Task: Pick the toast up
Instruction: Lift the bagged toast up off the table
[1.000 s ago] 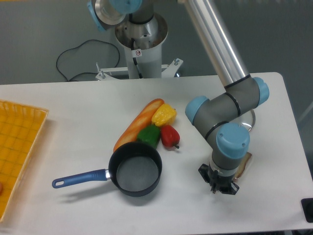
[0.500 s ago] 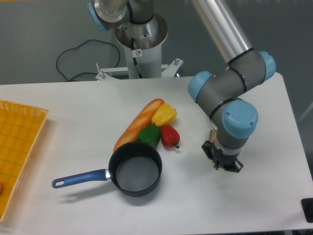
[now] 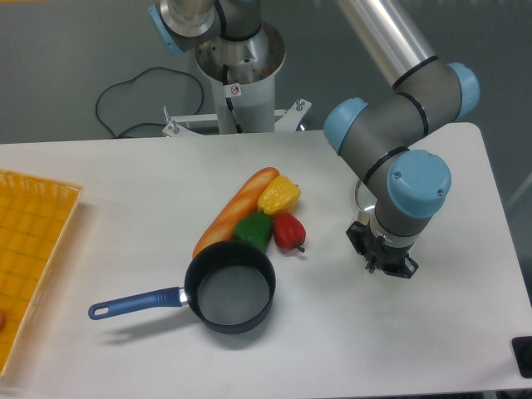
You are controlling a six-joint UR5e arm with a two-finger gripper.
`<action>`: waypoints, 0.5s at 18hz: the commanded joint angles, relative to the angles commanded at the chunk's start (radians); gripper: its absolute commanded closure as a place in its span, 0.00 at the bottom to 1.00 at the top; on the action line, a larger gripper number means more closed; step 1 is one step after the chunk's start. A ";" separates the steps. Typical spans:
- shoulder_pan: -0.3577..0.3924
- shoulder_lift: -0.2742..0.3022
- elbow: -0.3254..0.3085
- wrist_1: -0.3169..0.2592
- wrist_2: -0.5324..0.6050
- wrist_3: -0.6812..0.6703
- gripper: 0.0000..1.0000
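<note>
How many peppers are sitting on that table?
3, clustered mid-table beside the baguette: a yellow pepper at the top, a green pepper below it against the pan, and a red pepper to its right. None seems hidden, though the arm blocks some table.

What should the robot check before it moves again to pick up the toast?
1. Toast in sight: not ok; none shows, perhaps hidden by the arm.
2. Fingers open or shut: shut.
3. Something held in the fingers: cannot tell.
4. Gap to the red pepper: ok; it lies apart, to the side.
5. Pan out of the way: ok; farther off.
</note>
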 joint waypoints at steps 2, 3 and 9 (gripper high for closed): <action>0.000 -0.003 0.028 -0.041 0.002 0.000 0.96; -0.002 -0.006 0.035 -0.052 0.002 0.002 0.96; -0.002 -0.005 0.041 -0.054 -0.012 0.002 0.96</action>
